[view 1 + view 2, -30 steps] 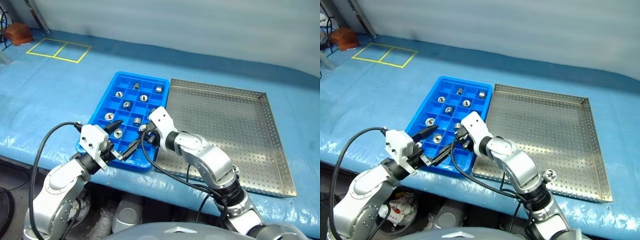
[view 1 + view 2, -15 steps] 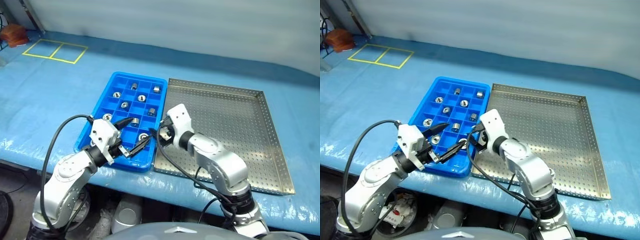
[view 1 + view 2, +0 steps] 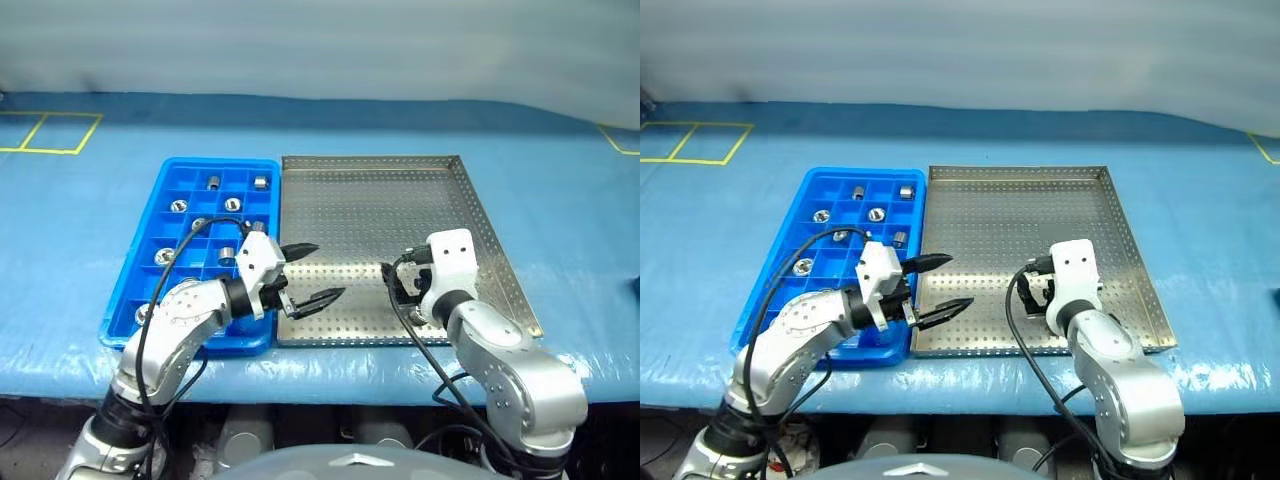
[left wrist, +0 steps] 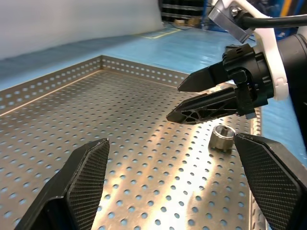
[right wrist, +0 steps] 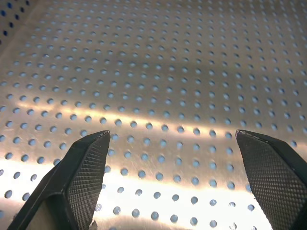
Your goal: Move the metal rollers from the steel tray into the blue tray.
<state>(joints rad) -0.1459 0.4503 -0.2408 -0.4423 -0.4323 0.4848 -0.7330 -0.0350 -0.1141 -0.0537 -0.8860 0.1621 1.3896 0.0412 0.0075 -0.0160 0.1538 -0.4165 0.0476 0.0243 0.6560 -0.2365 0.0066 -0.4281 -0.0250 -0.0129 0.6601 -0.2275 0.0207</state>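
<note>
While both of my arms reach over the steel tray, my left pincer hangs spread wide above its near-left part, just beside the blue tray, grasping nothing. My right pincer stands released too, low over the tray's near-right part, its fingers far apart above bare perforated floor. From my left wrist I see one metal roller standing upright on that floor, below the base of the right pincer's fingers, apart from them. Other metal rollers sit singly in compartments of the blue tray, which lies against the steel tray's left rim on the blue-covered bench.
</note>
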